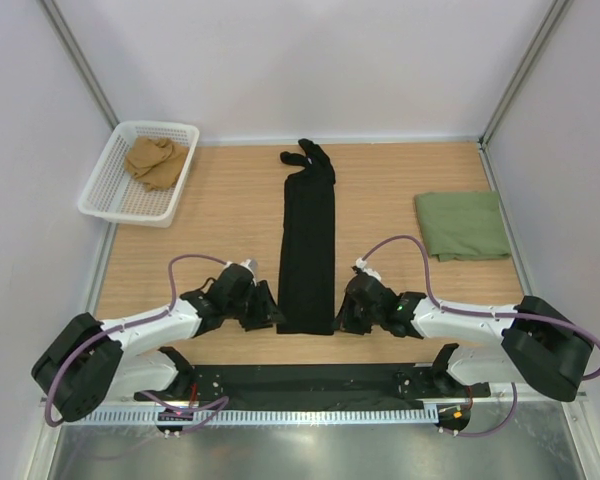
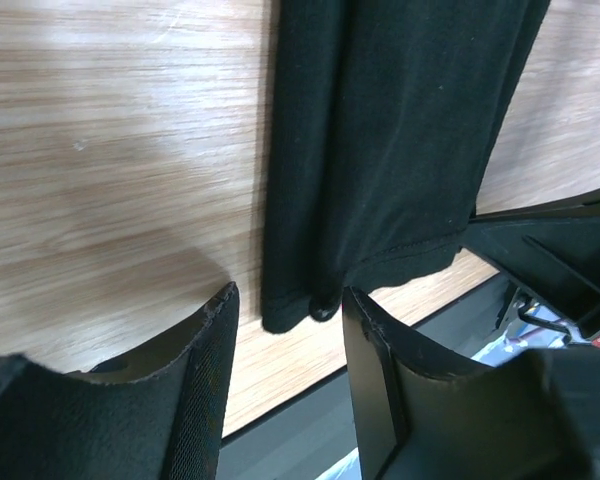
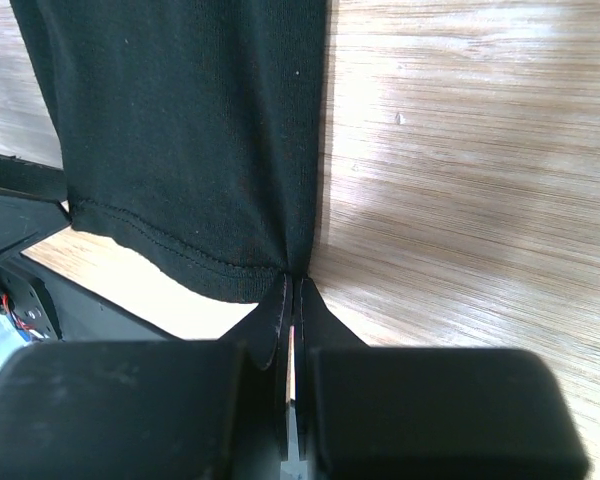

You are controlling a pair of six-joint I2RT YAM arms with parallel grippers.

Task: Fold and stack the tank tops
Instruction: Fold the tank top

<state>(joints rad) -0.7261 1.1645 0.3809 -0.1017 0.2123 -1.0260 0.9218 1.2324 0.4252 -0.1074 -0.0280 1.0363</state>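
Note:
The black tank top [image 1: 307, 240] lies on the wooden table as a long narrow strip, straps bunched at the far end. A green tank top [image 1: 462, 225] rests folded at the right. My left gripper [image 1: 270, 314] sits at the strip's near left corner. In the left wrist view it [image 2: 288, 296] is open, its fingers apart with the hem corner [image 2: 292, 312] just beyond the tips. My right gripper [image 1: 343, 314] is at the near right corner. In the right wrist view it [image 3: 295, 282] is shut on the black top's edge [image 3: 302, 250].
A white mesh basket [image 1: 102, 190] at the back left holds a crumpled tan cloth [image 1: 157, 160]. The black mounting rail [image 1: 310, 385] runs along the table's near edge, just on the near side of both grippers. Grey walls enclose the table on three sides.

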